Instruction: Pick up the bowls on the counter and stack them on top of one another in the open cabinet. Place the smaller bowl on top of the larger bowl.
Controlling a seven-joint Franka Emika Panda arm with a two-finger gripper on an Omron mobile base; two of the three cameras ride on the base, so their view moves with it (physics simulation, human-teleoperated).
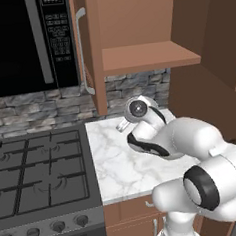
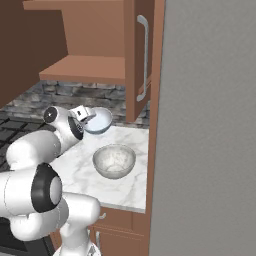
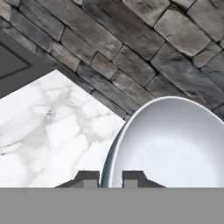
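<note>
white marble counter [image 2: 131, 186] is carrying the larger bowl [image 2: 114, 160], which is sitting upright near its front. the gripper [image 3: 110, 178] is clenching the rim of the smaller bowl [image 2: 98, 121], holding it tilted in the air above the counter, beyond the larger bowl, close to the stone backsplash [image 3: 131, 57] and below the open cabinet [image 2: 85, 69] shelf.

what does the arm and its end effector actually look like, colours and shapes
The arm is glossy white, built from fat rounded segments with dark black bands at the joints and a round dark cap with a grey centre on one joint end. No cables show, but small dark markings do. The end effector has a light grey body in the right base view and two small dark, blocky finger tips in the hand view.
</note>
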